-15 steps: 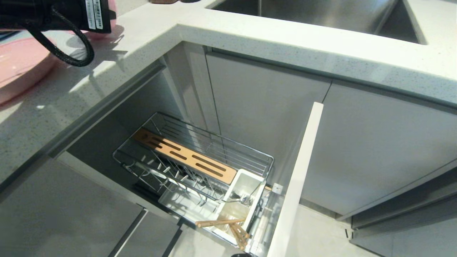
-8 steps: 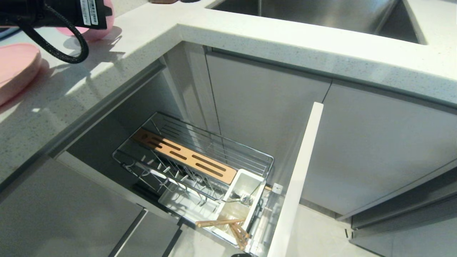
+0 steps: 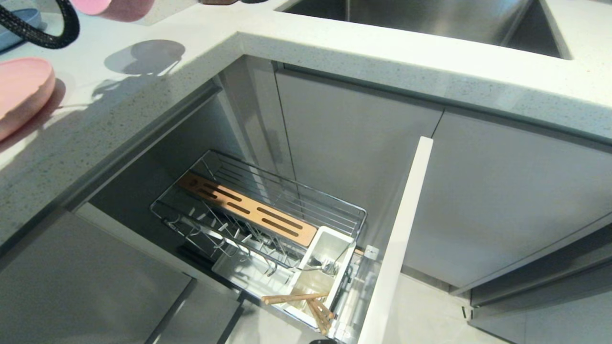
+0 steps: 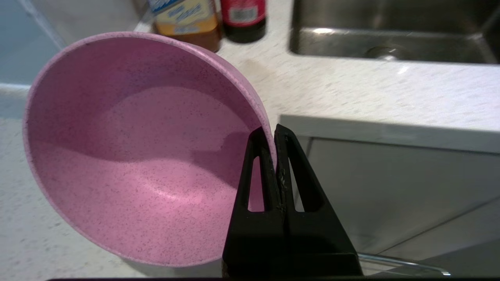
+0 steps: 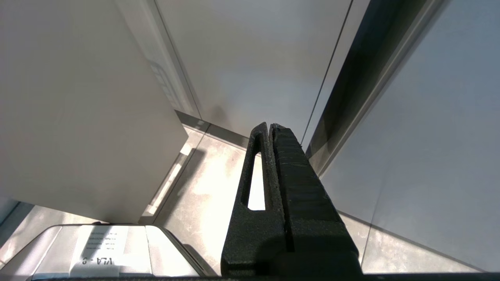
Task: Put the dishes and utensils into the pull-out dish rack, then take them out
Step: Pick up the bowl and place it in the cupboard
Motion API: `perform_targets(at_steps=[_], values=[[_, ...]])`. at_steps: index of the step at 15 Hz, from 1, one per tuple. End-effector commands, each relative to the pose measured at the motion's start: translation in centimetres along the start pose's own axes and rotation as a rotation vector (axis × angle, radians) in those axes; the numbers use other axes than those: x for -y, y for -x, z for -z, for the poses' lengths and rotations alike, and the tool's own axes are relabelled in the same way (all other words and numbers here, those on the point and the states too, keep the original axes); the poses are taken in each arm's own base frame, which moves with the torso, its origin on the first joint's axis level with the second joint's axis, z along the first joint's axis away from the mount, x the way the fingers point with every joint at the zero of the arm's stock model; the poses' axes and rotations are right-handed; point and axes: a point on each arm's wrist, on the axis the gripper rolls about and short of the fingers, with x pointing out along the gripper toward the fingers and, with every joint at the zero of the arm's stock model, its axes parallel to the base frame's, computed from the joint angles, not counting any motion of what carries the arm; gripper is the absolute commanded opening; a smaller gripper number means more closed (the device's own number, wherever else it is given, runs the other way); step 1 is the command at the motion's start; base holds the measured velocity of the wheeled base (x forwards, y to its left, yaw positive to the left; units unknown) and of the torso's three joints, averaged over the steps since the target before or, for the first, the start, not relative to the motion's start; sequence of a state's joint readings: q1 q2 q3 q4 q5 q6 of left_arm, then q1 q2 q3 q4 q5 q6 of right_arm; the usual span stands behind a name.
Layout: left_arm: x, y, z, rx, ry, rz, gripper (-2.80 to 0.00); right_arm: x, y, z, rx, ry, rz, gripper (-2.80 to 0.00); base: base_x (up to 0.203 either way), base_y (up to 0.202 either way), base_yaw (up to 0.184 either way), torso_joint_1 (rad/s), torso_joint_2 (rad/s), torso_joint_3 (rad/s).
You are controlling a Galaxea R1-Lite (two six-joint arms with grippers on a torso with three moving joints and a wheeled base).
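My left gripper is shut on the rim of the pink bowl, holding it tilted above the white counter. In the head view only the bowl's underside shows at the top left edge. The pink plate lies on the counter at the far left. Below, the pull-out dish rack stands open, with the wooden chopsticks and the fork in its white caddy. My right gripper hangs shut beside the cabinets, holding nothing.
A steel sink is set in the counter at the back. Two bottles stand on the counter beyond the bowl. The rack's white front panel sticks out to its right. A blue plate's edge shows at the top left.
The left arm has risen and swung left out of the head view, carrying the pink bowl up off the counter. The bowl's shadow now lies alone on the counter.
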State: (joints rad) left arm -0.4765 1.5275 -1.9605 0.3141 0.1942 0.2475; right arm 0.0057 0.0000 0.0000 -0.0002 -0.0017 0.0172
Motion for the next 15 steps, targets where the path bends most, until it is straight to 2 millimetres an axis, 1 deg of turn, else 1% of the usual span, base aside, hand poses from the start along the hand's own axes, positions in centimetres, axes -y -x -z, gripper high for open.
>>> perform_targets(at_steps=[1, 3, 5, 7, 9, 11, 12, 15], values=[[0.6, 2.3, -1.1, 0.047, 0.025, 0.052, -2.8, 0.0, 0.0, 0.0, -0.002, -0.001, 0.0, -2.8, 0.0, 0.0, 0.0, 0.0, 0.0, 0.0], [1.2, 4.0, -1.5, 0.064, 0.119, 0.106, -2.8, 0.0, 0.0, 0.0, -0.001, -0.001, -0.001, -2.8, 0.0, 0.0, 0.0, 0.0, 0.0, 0.0], [1.8, 4.8, -1.4, 0.045, 0.289, 0.12, -2.8, 0.0, 0.0, 0.0, 0.0, 0.0, 0.0, -2.8, 0.0, 0.0, 0.0, 0.0, 0.0, 0.0], [3.4, 5.3, -1.2, 0.027, 0.462, 0.184, -2.8, 0.0, 0.0, 0.0, -0.001, 0.0, -0.001, -2.8, 0.0, 0.0, 0.0, 0.0, 0.0, 0.0], [5.6, 5.3, -0.3, 0.004, 0.561, 0.205, -2.8, 0.0, 0.0, 0.0, -0.001, 0.0, 0.0, -2.8, 0.0, 0.0, 0.0, 0.0, 0.0, 0.0], [8.0, 5.4, 0.4, -0.001, 0.672, 0.2, -2.8, 0.0, 0.0, 0.0, -0.002, -0.001, -0.001, -2.8, 0.0, 0.0, 0.0, 0.0, 0.0, 0.0], [8.8, 5.1, 0.7, 0.015, 0.734, 0.183, -2.8, 0.0, 0.0, 0.0, 0.0, 0.0, -0.001, -2.8, 0.0, 0.0, 0.0, 0.0, 0.0, 0.0], [11.1, 3.1, 2.3, 0.025, 0.905, 0.082, -2.8, 0.0, 0.0, 0.0, -0.001, -0.001, -0.001, -2.8, 0.0, 0.0, 0.0, 0.0, 0.0, 0.0]])
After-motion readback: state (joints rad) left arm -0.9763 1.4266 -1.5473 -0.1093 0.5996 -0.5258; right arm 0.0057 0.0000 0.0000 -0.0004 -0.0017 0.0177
